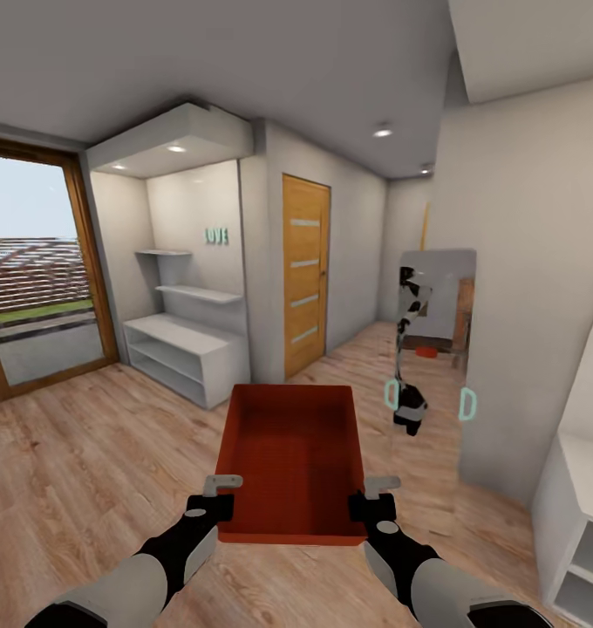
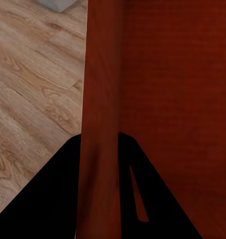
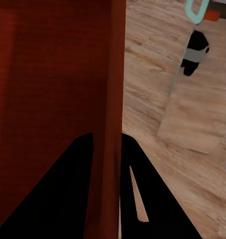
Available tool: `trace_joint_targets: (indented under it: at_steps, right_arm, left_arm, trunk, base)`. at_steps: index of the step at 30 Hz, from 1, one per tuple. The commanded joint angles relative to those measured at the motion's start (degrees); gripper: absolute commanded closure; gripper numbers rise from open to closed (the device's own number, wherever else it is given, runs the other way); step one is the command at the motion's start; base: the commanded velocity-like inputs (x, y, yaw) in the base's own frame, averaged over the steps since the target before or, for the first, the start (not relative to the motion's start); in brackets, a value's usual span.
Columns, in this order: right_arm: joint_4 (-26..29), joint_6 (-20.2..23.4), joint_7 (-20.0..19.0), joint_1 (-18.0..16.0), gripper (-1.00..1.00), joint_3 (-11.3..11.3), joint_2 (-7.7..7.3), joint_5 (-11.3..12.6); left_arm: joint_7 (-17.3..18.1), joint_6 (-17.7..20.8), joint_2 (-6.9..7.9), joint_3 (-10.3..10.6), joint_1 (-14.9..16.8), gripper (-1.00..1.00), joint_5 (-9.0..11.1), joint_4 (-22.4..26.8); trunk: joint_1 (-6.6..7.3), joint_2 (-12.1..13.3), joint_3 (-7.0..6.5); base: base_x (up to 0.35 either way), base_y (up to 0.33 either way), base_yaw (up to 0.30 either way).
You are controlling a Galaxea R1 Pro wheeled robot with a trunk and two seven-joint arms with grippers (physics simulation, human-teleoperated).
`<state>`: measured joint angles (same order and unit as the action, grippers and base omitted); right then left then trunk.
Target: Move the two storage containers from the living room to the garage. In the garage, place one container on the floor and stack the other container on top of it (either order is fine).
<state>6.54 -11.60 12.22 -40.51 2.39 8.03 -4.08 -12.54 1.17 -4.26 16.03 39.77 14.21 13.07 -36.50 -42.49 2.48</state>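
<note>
Head view: we see one orange-red storage container [image 1: 292, 462] held up in front of us, open top, empty inside, over the light wood plank floor [image 1: 87, 453]. Left end effector [image 1: 214, 495] is clamped on the container's left wall nr the near corner; right end effector [image 1: 377, 495] likewise on the right wall. Container sits level btw both arms, well above the planks.

Room: white low shelving unit [image 1: 179, 353] w/ wall shelves in an alcove ahead-left, small teal lettering [image 1: 215, 235] on the wall above. Wooden door [image 1: 305, 272] w/ pale slats ahead, shut. Big glass window [image 1: 35, 288] w/ wood frame at far left. Tall mirror panel [image 1: 432, 349] at right shows a reflected arm and two teal rings. White cabinet [image 1: 584, 523] at far right edge.

Left wrist view: container wall [image 2: 100, 99] runs straight btw the two dark fingers [image 2: 48, 199], one each side — jaws narrow, gripping the wall. Plank floor beside it.

Right wrist view: same — container wall [image 3: 113, 89] pinched btw dark fingers [image 3: 58, 194], narrow grip. Planks and mirror panel [image 3: 192, 109] beyond.
</note>
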Motion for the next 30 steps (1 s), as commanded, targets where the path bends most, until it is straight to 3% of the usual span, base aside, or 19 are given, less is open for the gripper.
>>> trace_joint_targets:
  at_steps: [1, 30]
  right_arm:
    - [-0.1, -0.2, 0.7, 0.0, 1.00, 0.1, -0.47, -0.1]
    - [-0.1, -0.1, 0.7, 0.0, 1.00, 0.1, -0.40, -0.1]
  left_arm:
    - [-1.4, 0.1, 0.12, -2.7, 0.1, 1.00, -0.6, 0.2]
    - [-1.4, 0.1, 0.13, -2.7, 0.1, 1.00, -0.6, 0.2]
  trunk:
    - [-0.05, -0.1, 0.10]
    - [-0.05, -0.1, 0.10]
  base:
    - [0.321, 0.000, 0.000]
    - [0.322, 0.000, 0.000]
